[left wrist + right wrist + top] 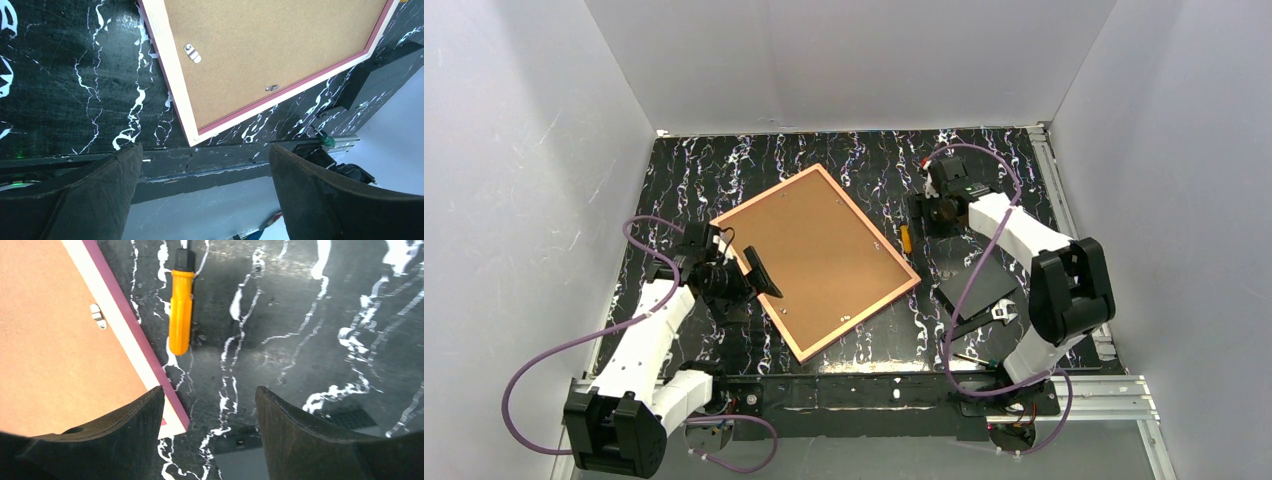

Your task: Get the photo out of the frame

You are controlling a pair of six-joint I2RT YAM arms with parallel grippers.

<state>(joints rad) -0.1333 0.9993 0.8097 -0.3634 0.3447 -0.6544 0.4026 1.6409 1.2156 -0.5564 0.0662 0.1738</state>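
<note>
The pink frame (902,290) lies face down in the middle of the table, and its brown backing board (814,255) faces up. The photo is hidden under the board. Small metal clips (192,53) hold the board in; one shows in the right wrist view (97,316). My left gripper (762,275) is open and empty at the frame's left edge; in its wrist view (205,152) the frame's near corner (192,137) lies just ahead. My right gripper (921,213) is open and empty off the frame's right corner, in its wrist view (210,390) above bare table.
An orange-handled tool (180,315) lies beside the frame's right edge (125,325), also in the top view (905,238). A flat black block (977,290) and a wrench (1004,313) lie by the right arm's base. White walls enclose the black marbled table (724,175).
</note>
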